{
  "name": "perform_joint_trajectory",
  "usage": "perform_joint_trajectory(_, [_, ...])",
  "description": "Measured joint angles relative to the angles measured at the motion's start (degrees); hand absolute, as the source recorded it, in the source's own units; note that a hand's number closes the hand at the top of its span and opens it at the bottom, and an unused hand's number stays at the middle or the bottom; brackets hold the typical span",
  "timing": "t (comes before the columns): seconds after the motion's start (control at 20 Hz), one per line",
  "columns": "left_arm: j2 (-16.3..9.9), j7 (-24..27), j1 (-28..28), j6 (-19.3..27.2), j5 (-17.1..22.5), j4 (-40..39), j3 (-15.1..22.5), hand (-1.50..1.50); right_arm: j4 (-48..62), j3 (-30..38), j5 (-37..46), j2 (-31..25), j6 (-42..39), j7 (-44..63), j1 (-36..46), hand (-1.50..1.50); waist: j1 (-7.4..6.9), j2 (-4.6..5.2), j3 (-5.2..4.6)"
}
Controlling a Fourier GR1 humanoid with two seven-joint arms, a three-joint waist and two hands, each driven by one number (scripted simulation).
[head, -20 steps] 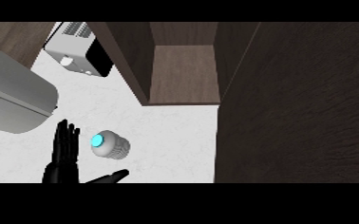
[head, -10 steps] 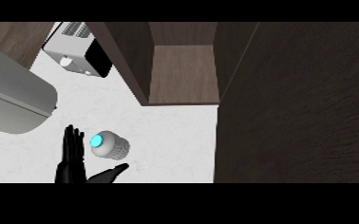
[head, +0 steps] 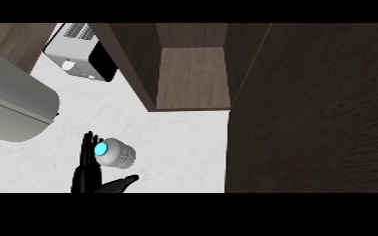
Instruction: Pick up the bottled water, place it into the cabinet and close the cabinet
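Beside open cabinet point(head: 190, 75), bottled water point(head: 114, 152)

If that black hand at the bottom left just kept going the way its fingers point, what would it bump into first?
Probably the grey rounded appliance up-left of it. The hand points up the view, fingers straight, passing just left of the bottled water, which it may brush. Depth is unclear.

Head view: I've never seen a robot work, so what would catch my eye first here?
Most striking is the bottle with its glowing blue cap, seen from above on the white counter at lower left. A black hand with straight fingers sits right beside it, thumb spread below it. Above and to the right stands the dark wooden cabinet, open, with its door filling the right side.
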State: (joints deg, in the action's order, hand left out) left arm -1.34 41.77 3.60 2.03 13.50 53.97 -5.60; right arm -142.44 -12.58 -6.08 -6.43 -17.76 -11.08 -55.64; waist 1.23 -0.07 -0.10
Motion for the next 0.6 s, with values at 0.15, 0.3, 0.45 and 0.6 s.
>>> perform_joint_trajectory(0.15, [0.6,2.4,-2.5,-1.6,0.9,-4.4,-0.1,-1.50,-0.2,-1.3,0.4,0.3,-0.2,-0.9,-1.7,-1.50,-0.02,-0.01,0.01])
perform_joint_trajectory(0.3, [1.1,6.4,-4.4,-1.7,2.9,-8.3,-0.7,1.50,-0.1,-2.1,0.9,0.4,-0.1,-1.5,-2.1,-1.50,-0.25,-0.26,0.68])
perform_joint_trajectory(0.45, [1.4,8.3,-5.2,-2.5,4.6,-9.9,-1.3,1.50,-0.2,-1.3,1.0,0.0,-0.3,-1.9,-2.5,-1.50,-0.40,-0.42,1.07])
perform_joint_trajectory(0.6, [1.1,9.9,-5.7,-3.7,6.7,-11.2,-0.7,1.50,-0.1,-1.5,1.3,0.0,-0.2,-2.2,-2.2,-1.50,-0.48,-0.52,1.37])
